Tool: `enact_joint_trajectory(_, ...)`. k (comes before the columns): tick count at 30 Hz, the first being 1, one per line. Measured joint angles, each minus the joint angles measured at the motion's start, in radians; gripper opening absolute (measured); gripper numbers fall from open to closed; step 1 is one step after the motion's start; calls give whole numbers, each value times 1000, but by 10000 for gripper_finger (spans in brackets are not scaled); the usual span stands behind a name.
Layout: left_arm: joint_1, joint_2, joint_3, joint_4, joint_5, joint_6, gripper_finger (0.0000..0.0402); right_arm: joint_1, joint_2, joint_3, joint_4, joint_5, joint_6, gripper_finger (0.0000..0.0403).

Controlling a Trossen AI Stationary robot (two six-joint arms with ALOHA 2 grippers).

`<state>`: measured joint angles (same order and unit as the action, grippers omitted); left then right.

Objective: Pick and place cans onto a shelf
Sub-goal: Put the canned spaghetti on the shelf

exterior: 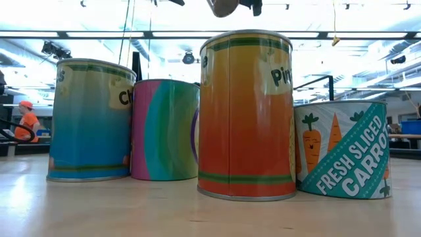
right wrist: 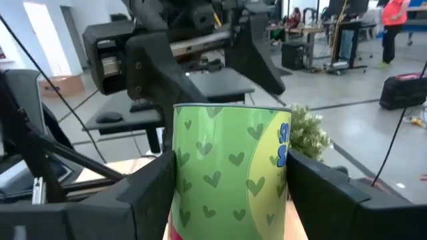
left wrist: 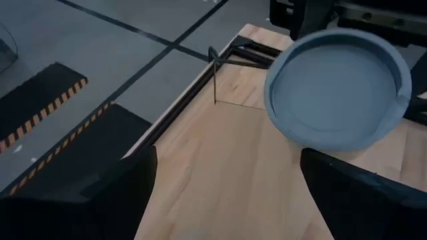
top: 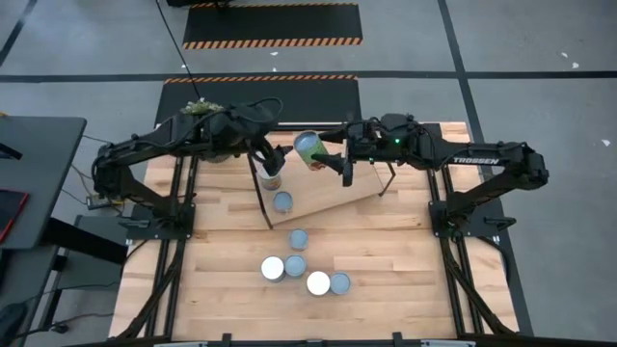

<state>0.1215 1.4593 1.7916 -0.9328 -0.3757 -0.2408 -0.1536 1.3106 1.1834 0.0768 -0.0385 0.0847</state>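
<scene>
Cylindrical green heart-print can point(right wrist: 230, 170) in right hand point(top: 328, 160).

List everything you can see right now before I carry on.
Held can: one, green with hearts, blue-grey top, in the air over the shelf.
Brownish can: one, below the left gripper's tip.
Edge can: one, blue-grey top, at the shelf's near edge.
Table cans: five, two white tops and three blue-grey, mid-table.
Shelf: one, light wood, on the table's far half.
Plant: one, green, at the far edge behind the left arm.
Table: one, light wood.
People: several, in the room behind.
Left gripper: open, empty, over the shelf.
Right gripper: shut on the held can.
</scene>
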Motion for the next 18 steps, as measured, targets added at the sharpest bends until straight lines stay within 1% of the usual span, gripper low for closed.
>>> enact_joint_trajectory(3,0,-1,0,27,10,9,375,10,2,4,14,19,-7,269)
enact_joint_trajectory(9,0,5,0,29,14,34,375,34,10,3,36,36,-23,270)
enact_joint_trajectory(14,0,8,0,38,14,51,375,39,10,3,2,35,-29,270)
enact_joint_trajectory(18,0,4,1,86,11,58,375,39,11,3,-46,29,-28,270)
